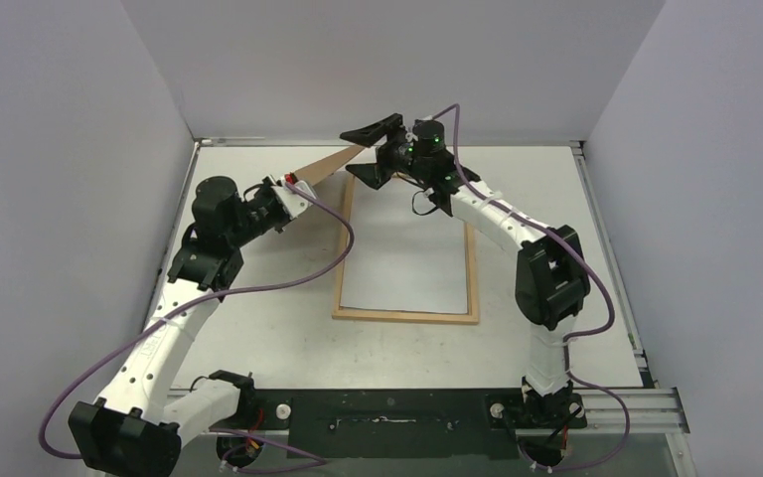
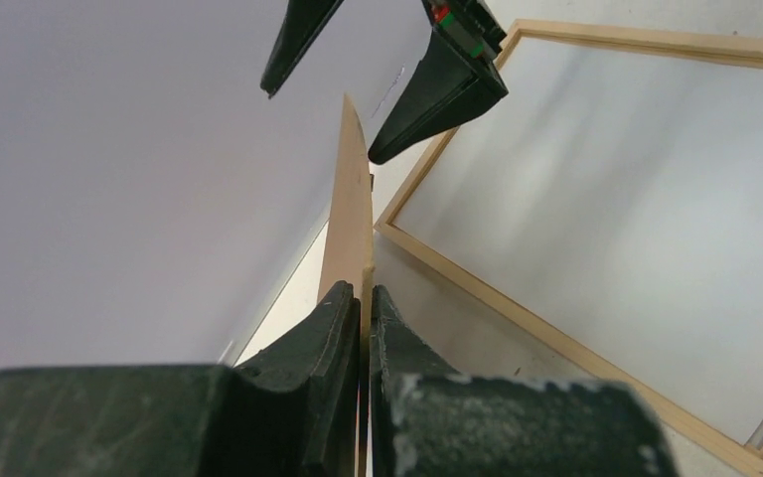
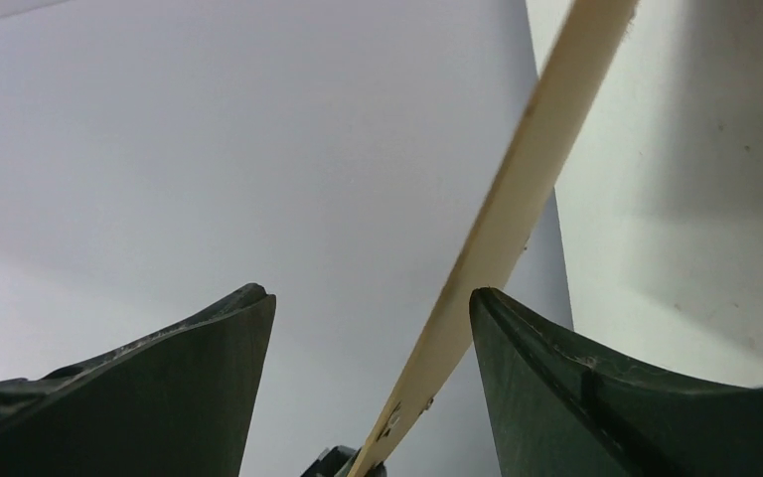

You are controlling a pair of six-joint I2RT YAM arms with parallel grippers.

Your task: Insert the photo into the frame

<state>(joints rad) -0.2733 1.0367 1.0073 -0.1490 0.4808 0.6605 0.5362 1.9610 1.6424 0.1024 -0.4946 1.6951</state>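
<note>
The thin light-wood frame (image 1: 407, 316) lies flat on the table, its near rail (image 2: 517, 306) showing in the left wrist view. A plain white sheet (image 1: 407, 258) fills it; I cannot tell whether this is the photo, and no printed side shows. My left gripper (image 1: 293, 184) is shut on the near end of a brown backing board (image 1: 323, 167), held edge-up above the frame's far left corner. In the left wrist view its jaws (image 2: 366, 293) pinch the board (image 2: 350, 199). My right gripper (image 1: 365, 149) stands open around the board's far end (image 3: 517, 199), which passes close beside one finger (image 3: 556, 378).
White walls enclose the table on the left, back and right. The table's far edge (image 1: 258, 142) runs just behind both grippers. Purple cables (image 1: 338, 248) loop from the arms over the table on both sides of the frame.
</note>
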